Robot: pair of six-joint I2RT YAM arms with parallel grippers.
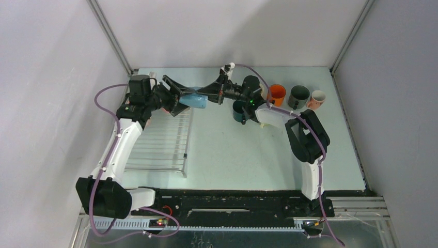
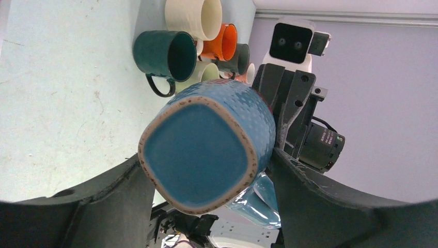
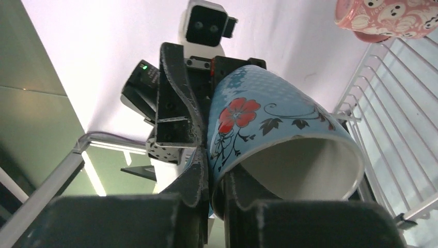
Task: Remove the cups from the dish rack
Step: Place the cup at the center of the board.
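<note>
A blue cup (image 1: 195,101) with a red flower print hangs in the air past the far end of the dish rack (image 1: 160,139), between the two arms. My left gripper (image 1: 181,98) is shut on its body; the left wrist view shows the square blue base (image 2: 201,155) wedged between the two fingers of the left gripper (image 2: 206,170). My right gripper (image 1: 207,95) is shut on the blue cup's rim (image 3: 279,103), and the right gripper (image 3: 212,170) has one finger inside the mouth and one outside. A pink speckled cup (image 3: 382,18) sits on the rack (image 3: 392,103).
Unloaded cups stand on the table right of centre: a dark green one (image 1: 239,112), a cream one (image 1: 274,119), an orange one (image 1: 277,94), a dark grey one (image 1: 299,96) and a pinkish one (image 1: 317,99). White walls enclose the table.
</note>
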